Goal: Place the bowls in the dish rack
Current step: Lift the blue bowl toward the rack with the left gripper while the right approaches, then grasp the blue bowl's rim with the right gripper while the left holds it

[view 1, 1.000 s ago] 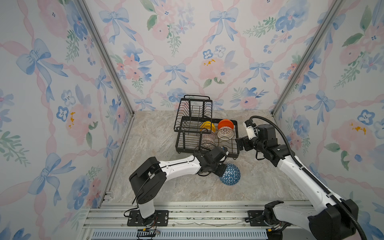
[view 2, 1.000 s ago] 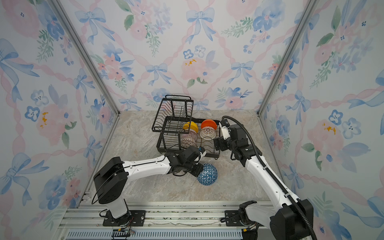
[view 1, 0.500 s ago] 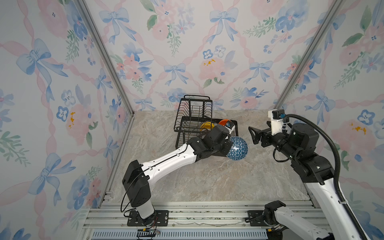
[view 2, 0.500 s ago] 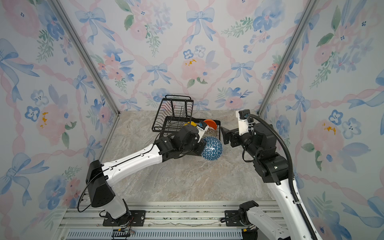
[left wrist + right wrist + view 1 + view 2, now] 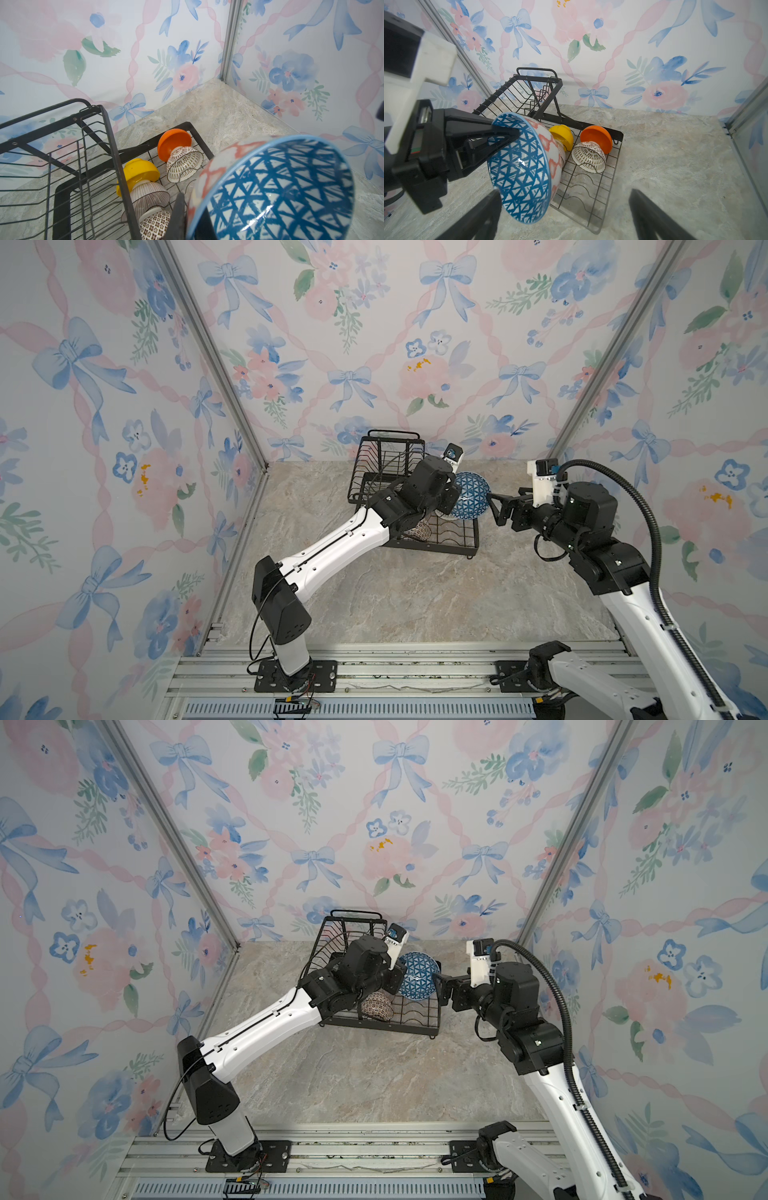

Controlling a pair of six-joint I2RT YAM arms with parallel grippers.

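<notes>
Bowls (image 5: 173, 143): five in dish rack (image 5: 60, 207), blue bowl (image 5: 525, 166) in left gripper (image 5: 510, 134).

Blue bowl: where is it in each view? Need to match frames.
Top view: blue bowl mid-frame, over the right side of the dish rack.
Top view: same spot, over the rack's right side.
Left wrist: close up, inside facing the camera.
Right wrist: close up, on edge, before the rack.
Shared landmark: the dish rack, in all four.
</notes>
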